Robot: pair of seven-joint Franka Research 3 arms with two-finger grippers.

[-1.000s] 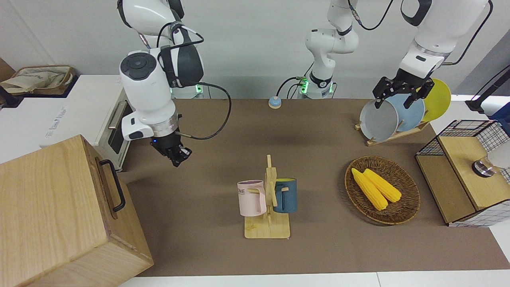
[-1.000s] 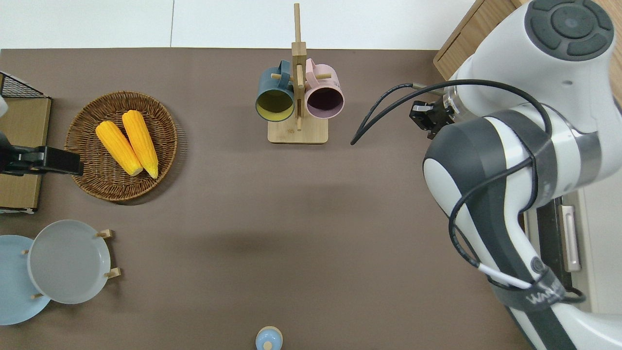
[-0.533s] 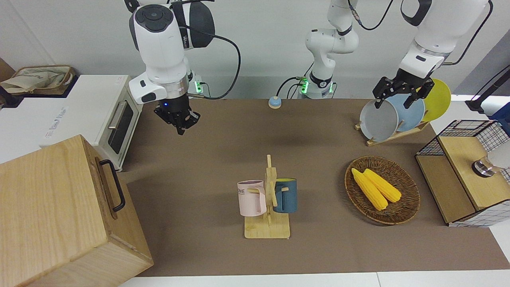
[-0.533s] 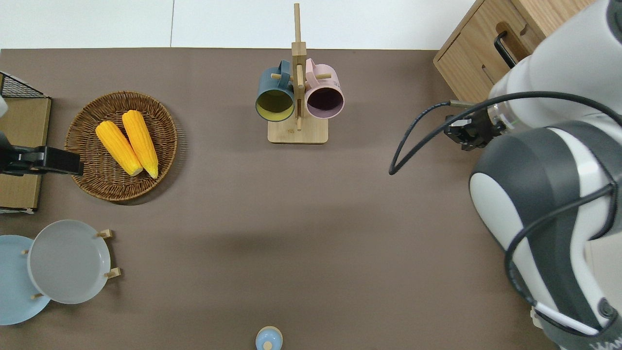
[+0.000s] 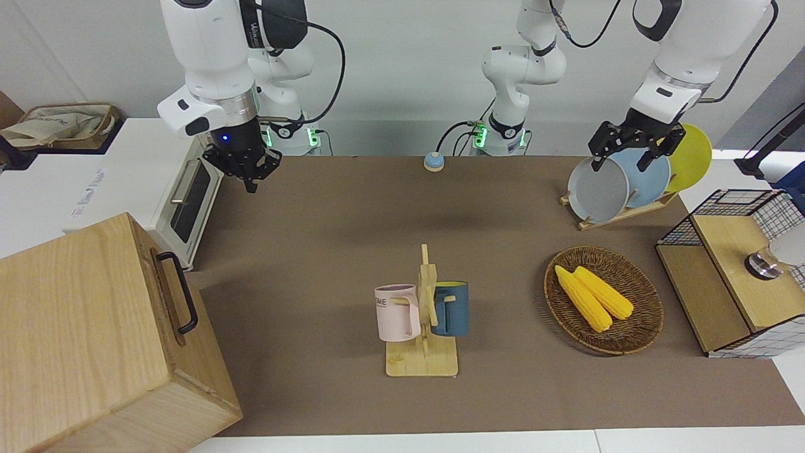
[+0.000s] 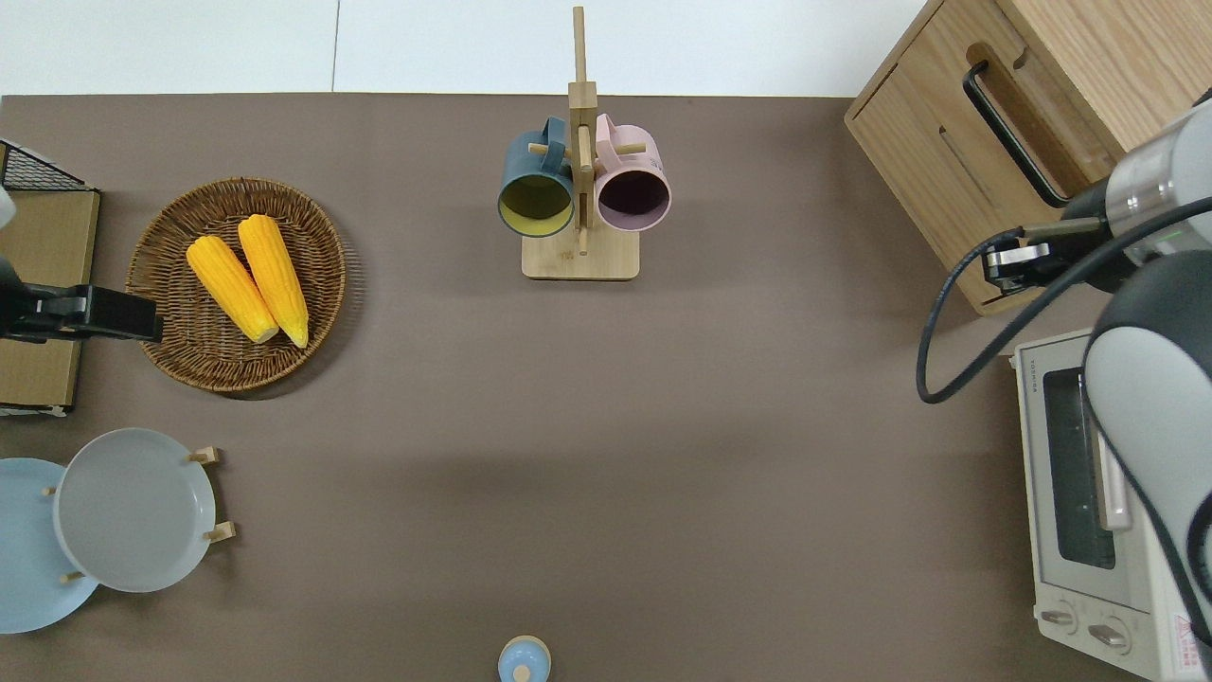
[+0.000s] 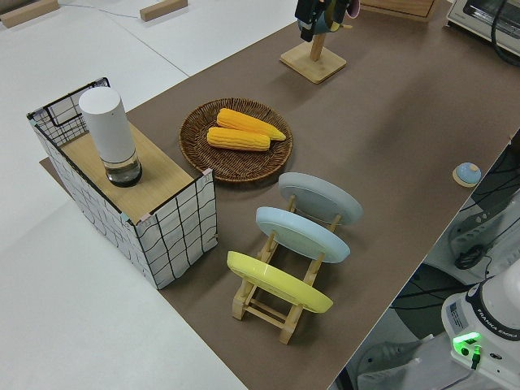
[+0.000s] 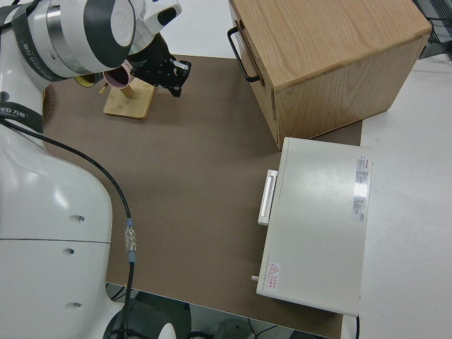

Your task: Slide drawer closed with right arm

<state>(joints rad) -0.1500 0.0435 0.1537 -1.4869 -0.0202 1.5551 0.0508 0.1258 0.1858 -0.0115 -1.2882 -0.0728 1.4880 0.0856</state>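
Drawer: the wide pale-wood drawer with its black bar handle sits flush in the large pale-wood box cabinet at lower left of the front view; I judge it shut.
My right pincer: a second ago it hung low near the handle; now it is raised at upper left of the front view, by the white toaster oven. In the overhead view it hangs over the cabinet's corner at right. I cannot tell whether the fingers are apart or together.
Meaning: I have pulled away with nothing held; the closing looks done, only retreat remains.
Left arm: parked.
Bench: brown-covered.
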